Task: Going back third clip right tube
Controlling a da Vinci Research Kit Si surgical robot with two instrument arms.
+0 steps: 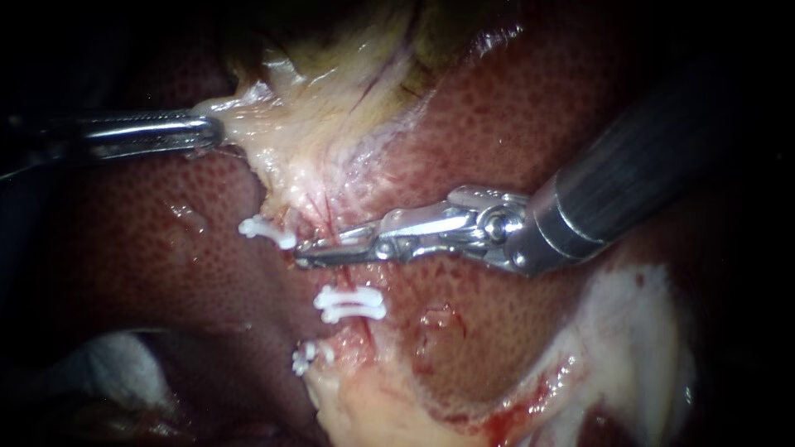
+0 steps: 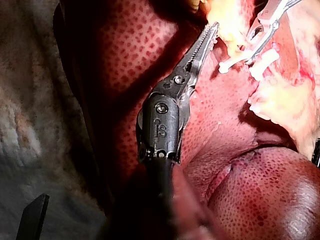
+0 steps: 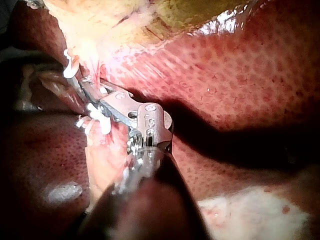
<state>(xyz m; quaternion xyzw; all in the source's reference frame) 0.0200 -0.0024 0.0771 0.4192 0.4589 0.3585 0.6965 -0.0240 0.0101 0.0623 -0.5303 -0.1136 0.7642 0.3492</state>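
Note:
My right instrument (image 1: 303, 253) comes in from the upper right, its slim jaws a narrow gap apart over the reddish strand below the pale gallbladder tissue (image 1: 306, 108). Its tip lies just beside the upper white clip (image 1: 267, 232). A second clip (image 1: 352, 304) sits lower on the strand and a third clip (image 1: 305, 357) lower still. I cannot tell which tube each clip is on. My left instrument (image 1: 211, 132) is shut on the pale tissue's edge and holds it taut to the left. The left wrist view shows those toothed jaws (image 2: 213, 30) closed on yellowish tissue.
Mottled red liver (image 1: 513, 116) surrounds the field. A pale, bloody tissue flap (image 1: 629, 331) lies at the lower right. Something white like gauze (image 1: 108, 364) shows at the lower left. In the right wrist view my right instrument (image 3: 84, 87) lies among the clips (image 3: 97, 117).

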